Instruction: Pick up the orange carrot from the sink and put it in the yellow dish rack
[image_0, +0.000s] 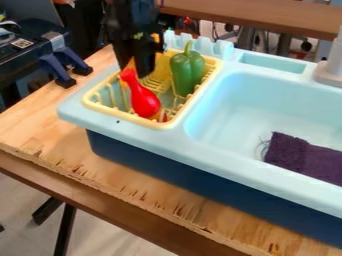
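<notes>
While the black gripper (135, 69) is hanging over the yellow drying rack (171, 123), the red bottle-shaped toy (142, 97) is leaning inside it, its narrow neck rising near the gripper. Whether the gripper is standing wide or narrow, or holding the toy, I cannot tell. The toy's being inside the rack is looking done; its being free of the gripper is remaining uncertain. The green bell pepper (187, 71) is standing in the rack too, and the purple cloth (305, 159) is lying in the light-blue sink (230, 141).
</notes>
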